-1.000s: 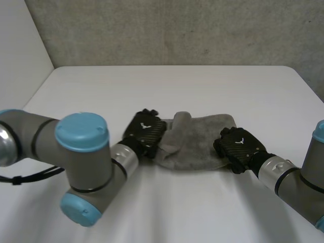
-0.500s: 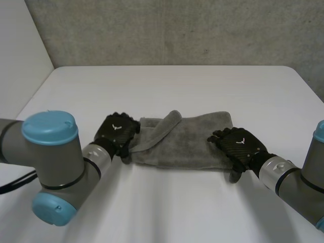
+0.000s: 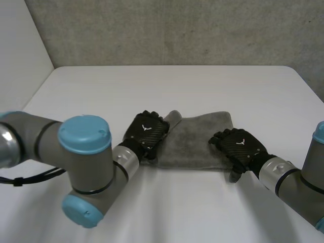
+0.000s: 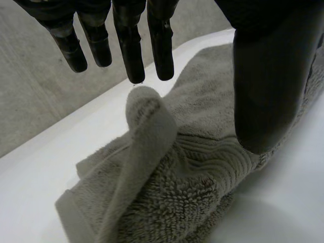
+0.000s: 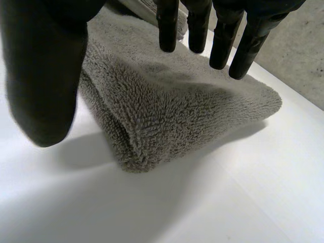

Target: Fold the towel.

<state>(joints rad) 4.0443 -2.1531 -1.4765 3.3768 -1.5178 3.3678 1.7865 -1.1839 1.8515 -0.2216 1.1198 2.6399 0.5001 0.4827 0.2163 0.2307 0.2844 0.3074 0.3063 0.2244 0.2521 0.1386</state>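
A grey folded towel (image 3: 195, 142) lies in the middle of the white table (image 3: 177, 86). My left hand (image 3: 147, 132) hangs over its left end, fingers (image 4: 129, 40) straight and spread, thumb (image 4: 266, 86) apart, holding nothing. Under that hand the towel (image 4: 172, 172) has a flap standing up in a loose roll just below the fingertips. My right hand (image 3: 237, 146) hovers over the towel's right end, open, with straight fingers (image 5: 223, 35) above the towel (image 5: 172, 101) and the thumb (image 5: 43, 76) off to its side.
A grey wall (image 3: 177, 30) rises behind the table's far edge. Bare tabletop lies on all sides of the towel. My left arm's big elbow (image 3: 83, 167) crosses the near left part of the table.
Both hands have opened and let go of the towel. The left hand swung out to the left, spreading the towel, then came back right over its left end. The right hand barely moved.
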